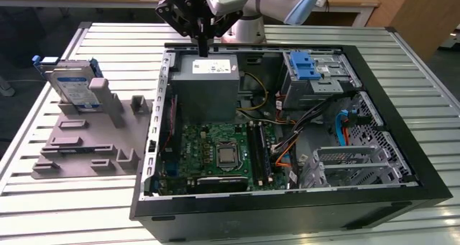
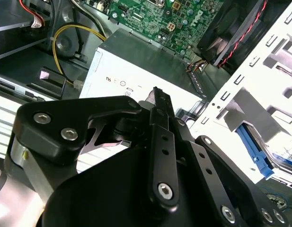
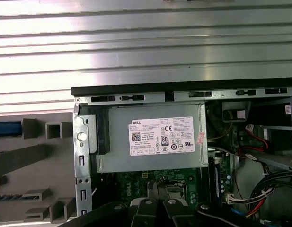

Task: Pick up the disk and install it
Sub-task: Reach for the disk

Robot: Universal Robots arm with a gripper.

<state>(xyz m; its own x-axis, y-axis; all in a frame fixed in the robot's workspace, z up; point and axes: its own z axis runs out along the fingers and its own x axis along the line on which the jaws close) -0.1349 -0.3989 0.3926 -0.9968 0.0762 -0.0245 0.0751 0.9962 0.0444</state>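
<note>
Open computer case (image 1: 287, 208) nearest, on the table (image 1: 72, 207). Over its grey power supply box (image 1: 208, 91), end effector (image 1: 203, 51), closed, empty. Disk (image 1: 75, 89) upright in grey holder (image 1: 83, 148), exterior view's left, well apart.

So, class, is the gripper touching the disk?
Apart. The exterior view shows the gripper over the computer case and the disk on the grey stand.

Computer case (image 1: 287, 201) sits on the surface (image 1: 64, 212); the stand (image 1: 79, 148) lies beside it on the exterior view's left, disk (image 1: 73, 90) upright in its far end. The hand (image 1: 203, 50) hangs over the power supply's (image 1: 208, 94) far edge inside the case.
</note>
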